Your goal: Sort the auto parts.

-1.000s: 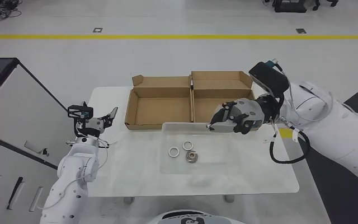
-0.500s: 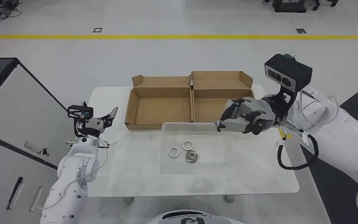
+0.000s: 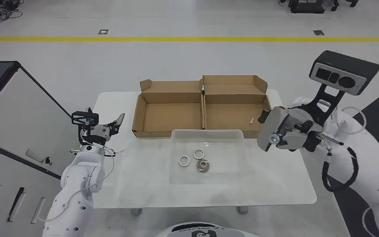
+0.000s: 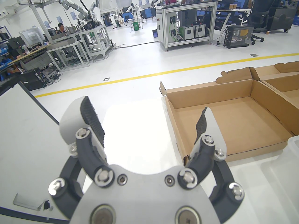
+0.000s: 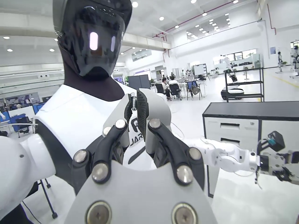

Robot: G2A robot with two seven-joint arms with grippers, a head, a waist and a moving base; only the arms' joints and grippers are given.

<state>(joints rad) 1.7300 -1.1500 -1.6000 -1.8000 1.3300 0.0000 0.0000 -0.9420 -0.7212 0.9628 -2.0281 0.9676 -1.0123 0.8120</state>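
Right gripper (image 5: 135, 101): has swung away from the clear tray's (image 3: 207, 132) upper edge to the right side of the top view.
Its hold: fingers nearly together, pinching a small threaded part (image 5: 133, 103).
Left gripper (image 4: 146, 109): spread wide, empty, left side of the top view.
Tray contents: rings (image 3: 185, 160) and hub (image 3: 203, 166), centre.

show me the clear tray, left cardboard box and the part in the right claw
clear tray (image 3: 232, 167): top view, bare floor
left cardboard box (image 3: 169, 118): top view, inner floor
threaded part (image 5: 133, 101): right wrist view, metal shaft
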